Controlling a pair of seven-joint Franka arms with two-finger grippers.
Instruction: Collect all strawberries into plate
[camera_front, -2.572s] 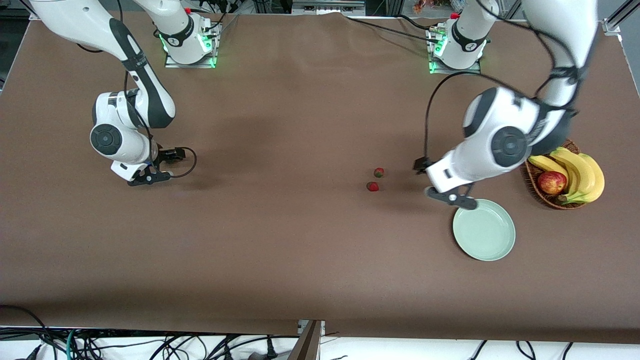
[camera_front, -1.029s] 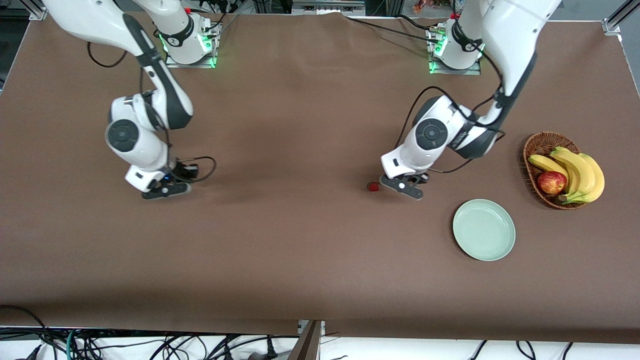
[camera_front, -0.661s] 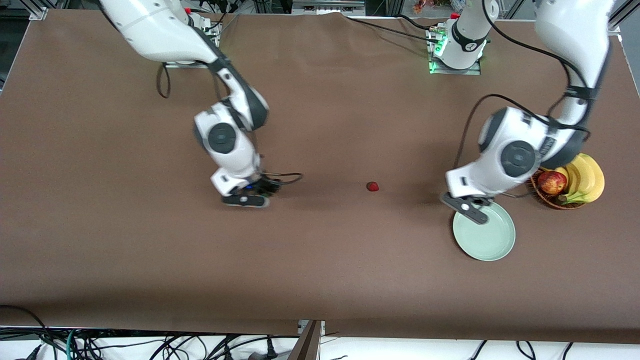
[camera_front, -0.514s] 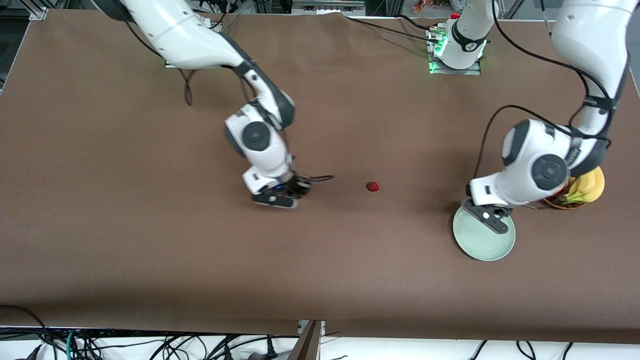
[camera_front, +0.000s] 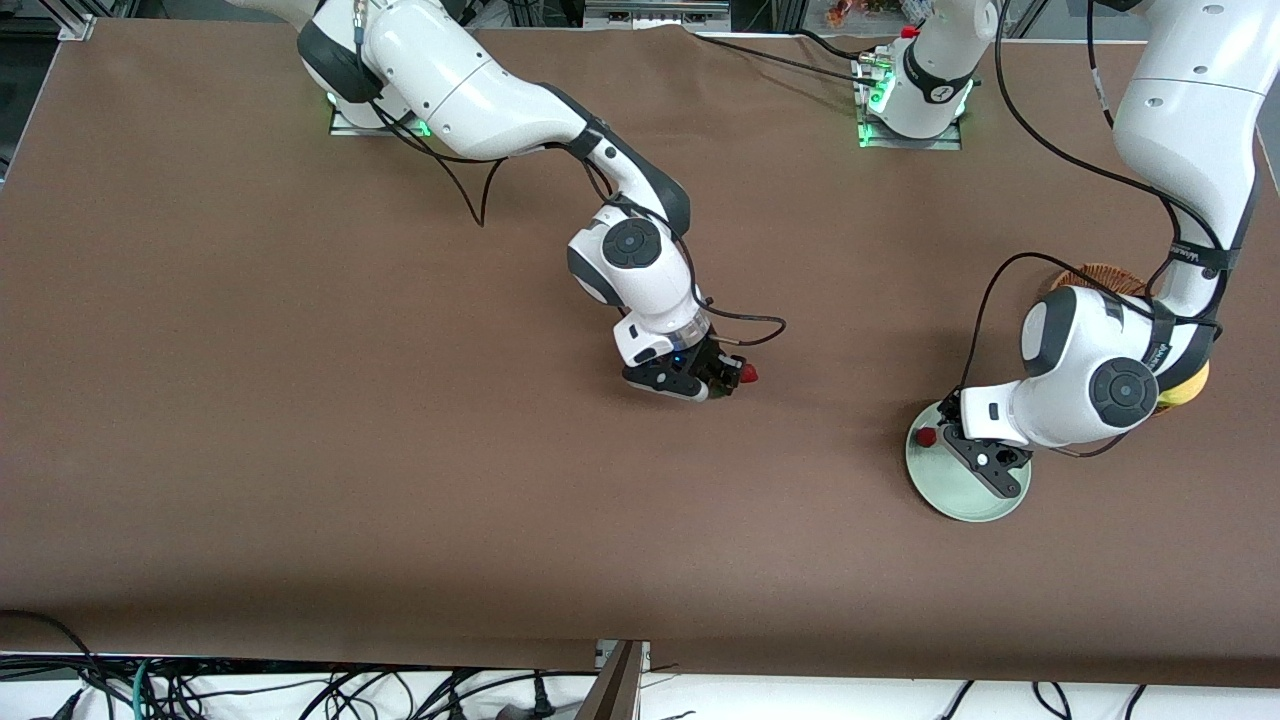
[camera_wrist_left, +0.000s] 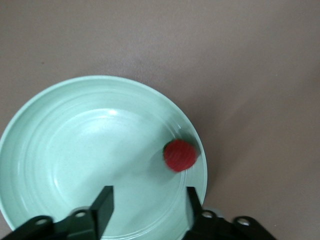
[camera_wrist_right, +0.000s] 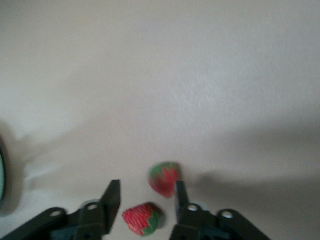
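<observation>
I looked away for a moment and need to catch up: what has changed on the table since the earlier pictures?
The left hand carried one strawberry from mid-table to the plate and let go; it lies inside by the rim. The right hand swept in from its end and stands open over two strawberries, where one lay before. Plate and basket stayed put.

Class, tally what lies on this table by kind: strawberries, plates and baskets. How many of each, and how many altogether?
Strawberries: 3, one in the plate, two on the table at the right gripper
Plate: 1
Basket: 1, mostly hidden, its fruit left uncounted
Total: 5
</observation>
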